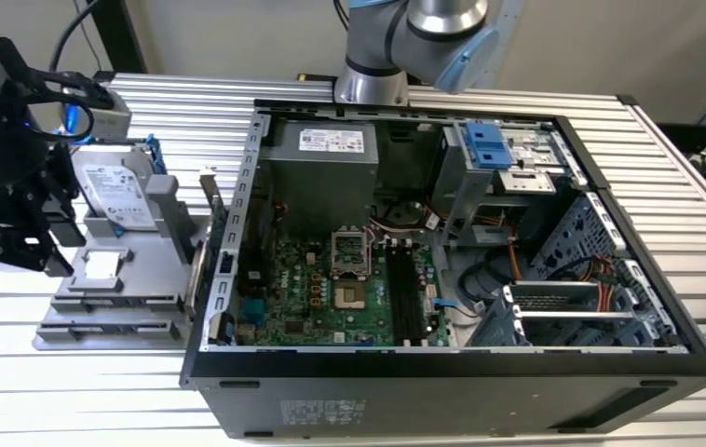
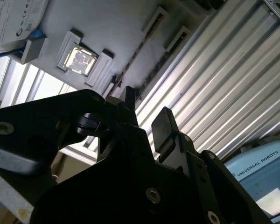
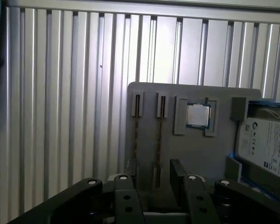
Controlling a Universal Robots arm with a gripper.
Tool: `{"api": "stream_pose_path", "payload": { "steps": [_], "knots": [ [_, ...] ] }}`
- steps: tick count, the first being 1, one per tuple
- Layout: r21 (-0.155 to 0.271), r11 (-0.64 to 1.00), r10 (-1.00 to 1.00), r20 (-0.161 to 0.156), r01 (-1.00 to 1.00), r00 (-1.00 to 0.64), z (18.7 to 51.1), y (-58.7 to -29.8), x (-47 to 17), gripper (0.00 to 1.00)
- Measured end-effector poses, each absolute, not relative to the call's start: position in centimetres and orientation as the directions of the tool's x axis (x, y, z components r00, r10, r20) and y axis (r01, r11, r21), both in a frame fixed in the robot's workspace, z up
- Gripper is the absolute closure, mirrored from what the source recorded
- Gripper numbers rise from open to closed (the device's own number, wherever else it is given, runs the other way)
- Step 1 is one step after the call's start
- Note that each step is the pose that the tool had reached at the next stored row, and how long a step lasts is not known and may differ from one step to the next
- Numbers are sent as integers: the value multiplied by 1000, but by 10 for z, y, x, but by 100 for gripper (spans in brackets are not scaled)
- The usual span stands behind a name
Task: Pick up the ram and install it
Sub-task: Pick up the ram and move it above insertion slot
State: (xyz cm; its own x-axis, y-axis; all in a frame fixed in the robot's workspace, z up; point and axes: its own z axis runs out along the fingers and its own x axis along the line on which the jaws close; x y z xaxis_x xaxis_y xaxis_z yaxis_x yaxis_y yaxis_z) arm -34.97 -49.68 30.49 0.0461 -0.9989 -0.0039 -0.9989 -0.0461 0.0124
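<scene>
We see the dark arm at the exterior view's left, its claw (image 1: 20,250) pointing down by the grey tray (image 1: 155,279) on the slatted bench (image 1: 651,158). In the first wrist view its fingers (image 3: 176,173) stand spread on either side of the ram (image 3: 159,135), which sits edge-on in a tray slot; its chips are hidden, and we cannot tell whether the fingers touch it
</scene>
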Motion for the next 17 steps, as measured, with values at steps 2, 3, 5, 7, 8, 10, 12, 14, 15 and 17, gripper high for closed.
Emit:
{"api": "stream_pose_path", "payload": {
  "steps": [2, 3, 5, 7, 8, 10, 12, 14, 15, 17],
  "knots": [
    [12, -46, -999, -4, -999, 46, 303, -497, -350, 0],
    [12, -46, -999, -4, -999, 46, 301, -497, -350, 0],
    [12, -45, -999, -4, -999, 45, 299, -498, -350, 0],
    [12, -43, -999, -4, -999, 43, 297, -498, -350, 0],
    [12, -41, -999, -4, -999, 41, 296, -498, -350, 0],
    [12, -37, -999, -4, -999, 37, 293, -498, -350, 0],
    [12, -34, -999, -4, -999, 34, 291, -498, -350, 0],
    [13, -33, -999, -4, -999, 33, 289, -498, -350, 0],
    [12, -32, -999, -4, -999, 32, 288, -498, -350, 0],
    [12, -32, -999, -4, -999, 32, 285, -499, -350, 0]
  ]
}}
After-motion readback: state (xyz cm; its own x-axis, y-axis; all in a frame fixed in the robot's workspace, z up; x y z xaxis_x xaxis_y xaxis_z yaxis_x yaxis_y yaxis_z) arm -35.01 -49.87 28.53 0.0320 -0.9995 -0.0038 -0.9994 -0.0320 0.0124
